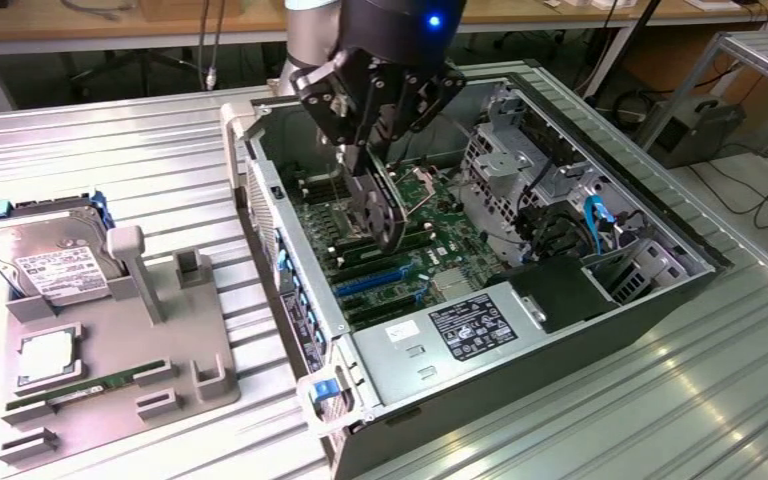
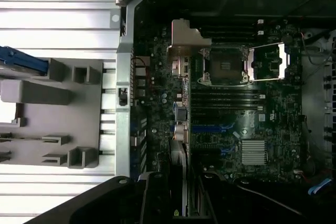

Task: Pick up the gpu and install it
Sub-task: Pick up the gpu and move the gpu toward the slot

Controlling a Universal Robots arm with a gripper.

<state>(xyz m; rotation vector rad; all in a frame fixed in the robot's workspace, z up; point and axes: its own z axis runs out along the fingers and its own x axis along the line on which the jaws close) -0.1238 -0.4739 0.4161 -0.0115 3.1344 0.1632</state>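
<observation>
Thin, flat black gpu card (image 1: 381, 212) with a silvery bracket is held on edge over the green motherboard (image 1: 418, 258), pinched between half-closed fingers (image 2: 156, 203). Probably light, stiff, fragile, so it's best gripped along the top edge.

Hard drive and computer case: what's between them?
In the exterior view, two upright posts of the grey tray stand between the hard drive and the case, then bare table.
</observation>
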